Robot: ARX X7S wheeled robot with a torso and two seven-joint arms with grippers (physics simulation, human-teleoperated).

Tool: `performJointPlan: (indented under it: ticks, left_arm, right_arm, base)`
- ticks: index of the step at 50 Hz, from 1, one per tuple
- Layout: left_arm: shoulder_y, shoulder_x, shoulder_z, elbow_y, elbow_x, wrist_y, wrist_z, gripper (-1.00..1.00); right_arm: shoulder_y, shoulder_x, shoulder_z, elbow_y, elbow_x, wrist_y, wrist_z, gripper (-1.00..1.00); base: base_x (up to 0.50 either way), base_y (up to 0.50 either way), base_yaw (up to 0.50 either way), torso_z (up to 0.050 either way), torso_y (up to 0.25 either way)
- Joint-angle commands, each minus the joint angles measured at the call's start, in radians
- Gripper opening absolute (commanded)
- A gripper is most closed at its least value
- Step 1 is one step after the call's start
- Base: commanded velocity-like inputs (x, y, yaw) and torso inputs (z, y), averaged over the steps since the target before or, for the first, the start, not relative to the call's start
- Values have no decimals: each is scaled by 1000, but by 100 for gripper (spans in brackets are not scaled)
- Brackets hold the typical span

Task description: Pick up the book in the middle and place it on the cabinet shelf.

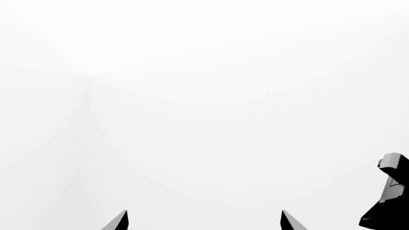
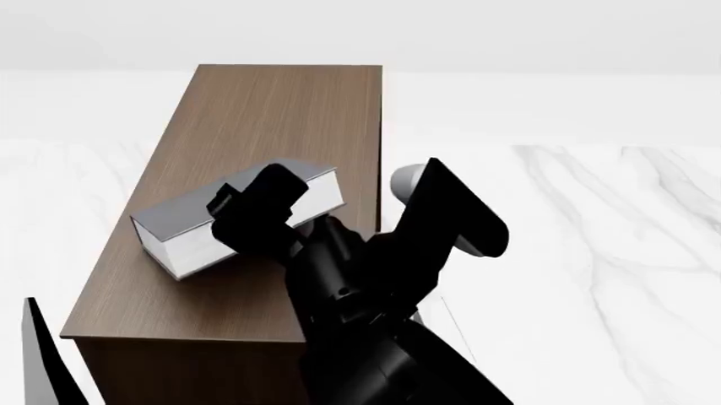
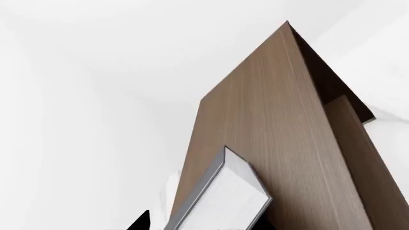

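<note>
The grey book [image 2: 225, 207] with white page edges lies tilted on the brown top of the cabinet shelf [image 2: 282, 110], towards its near left part. My right gripper [image 2: 262, 213] reaches over the book's right half from the near side. In the right wrist view the book [image 3: 221, 201] fills the space between the jaws. One dark fingertip [image 3: 142, 221] shows with a thin strip of light between it and the cover, and the other finger shows at the book's right edge. My left gripper [image 1: 204, 219] is open on blank white space, holding nothing.
The cabinet's dark front face [image 2: 181, 371] drops below the near edge. White marble floor [image 2: 609, 253] spreads to the right. A black and grey wedge [image 2: 46, 363] pokes in at the head view's lower left. A black robot part [image 1: 388, 194] shows beside the left gripper.
</note>
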Motion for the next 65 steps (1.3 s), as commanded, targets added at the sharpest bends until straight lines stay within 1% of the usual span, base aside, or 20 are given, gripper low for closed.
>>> performJointPlan:
  ticks: [1,7,19,24,45,54,62,65]
  left_arm:
    - [4,16,-25,5,4,3,21,100]
    - [4,15,-25,6,4,4,19,100]
    - [2,15,-21,2,7,4,18,100]
    - [2,15,-17,1,10,3,18,100]
    - [1,15,-13,-1,13,5,12,100]
    - [2,13,-16,8,8,0,10,100]
    - [1,11,-17,12,5,-3,8,100]
    - [0,11,-18,13,4,-3,8,100]
  right_arm:
    - [-1,8,21,65,-32,-31,45,100]
    - [16,27,31,94,-136,-80,76,100]
    - [39,82,91,160,-164,-124,84,100]
    - [33,89,97,175,-160,-128,85,100]
    - [-6,144,117,119,-161,-134,133,100]
    - [-78,217,118,38,-211,-149,133,100]
    - [-186,311,131,-57,-281,-182,130,100]
    - [-210,326,132,-70,-307,-194,127,100]
  base:
    - [0,0,0,0,0]
    - [0,0,0,0,0]
    - [0,0,0,0,0]
    - [0,0,0,0,0]
    - [0,0,0,0,0]
    - [0,0,0,0,0]
    - [0,0,0,0,0]
    - [0,0,0,0,0]
